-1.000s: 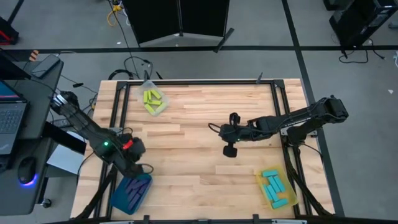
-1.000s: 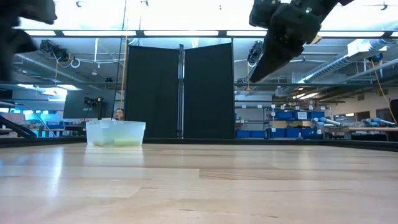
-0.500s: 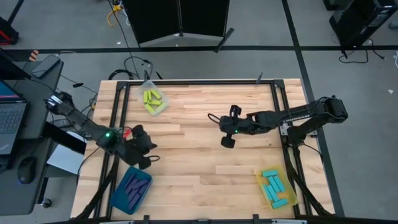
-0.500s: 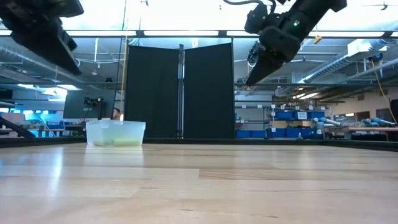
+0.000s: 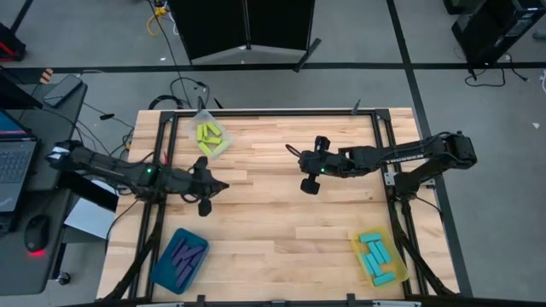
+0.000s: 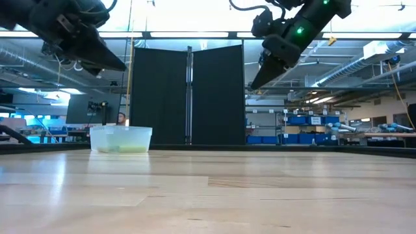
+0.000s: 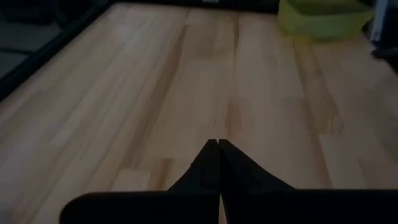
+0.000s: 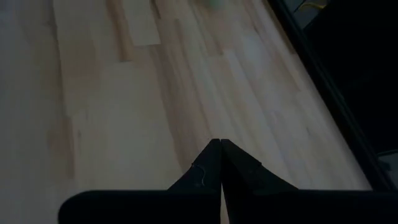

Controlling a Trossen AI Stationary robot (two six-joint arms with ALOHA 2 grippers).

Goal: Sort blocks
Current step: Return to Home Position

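I am working over the table (image 5: 281, 213), and I am judging the sort as finished: no block is lying loose on the wood in the high view. The step in hand is the return to home.

I am holding the left arm (image 5: 119, 168) out over the table's left part and the right arm (image 5: 401, 155) out over its right part. The low view shows both raised well clear of the surface. To retract well, I am planning to draw each arm back toward its own side at height, so that neither is crossing the middle or dipping toward a tray.

In the high view the blue bin (image 5: 162, 275) is sitting at the lower left corner, the yellow tray (image 5: 357, 247) at the lower right, and the clear tray (image 5: 223, 147) at the upper left. All three are lying apart from both arms.

The purple blocks (image 5: 183, 256) are lying in the blue bin, the cyan blocks (image 5: 375, 256) in the yellow tray, and the yellow-green blocks (image 5: 210, 134) in the clear tray.

The left gripper (image 5: 217, 185) is hovering between the clear tray and the blue bin; the right gripper (image 5: 303, 164) is hovering right of centre. In each wrist view the fingers (image 7: 208, 168) (image 8: 210, 165) are pressing together with nothing between them, so I am carrying nothing home.
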